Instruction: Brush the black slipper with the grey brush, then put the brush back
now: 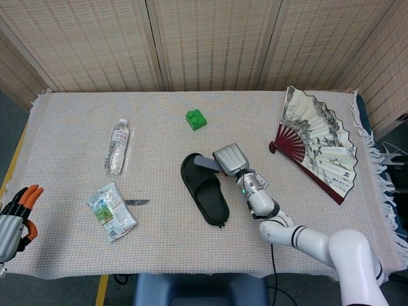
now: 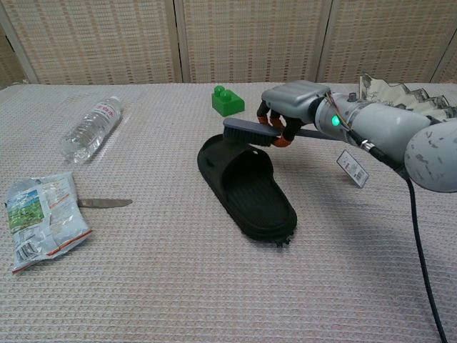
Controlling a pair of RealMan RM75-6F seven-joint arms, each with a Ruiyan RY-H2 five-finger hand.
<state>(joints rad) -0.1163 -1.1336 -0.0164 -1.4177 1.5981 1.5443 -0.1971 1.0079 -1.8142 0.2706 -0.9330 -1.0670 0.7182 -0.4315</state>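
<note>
Right hand [image 2: 289,107] — grey brush [image 2: 246,131] over black slipper [image 2: 250,187]

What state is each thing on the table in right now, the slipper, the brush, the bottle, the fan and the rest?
Slipper: lying sole down.
Brush: held by right hand over the slipper's strap.
Left hand: above the table edge, holding nothing.
Bottle: lying on its side.
Fan: spread open.
Packet: lying flat.
Knife: flat, beside the packet.
Block: upright.
</note>
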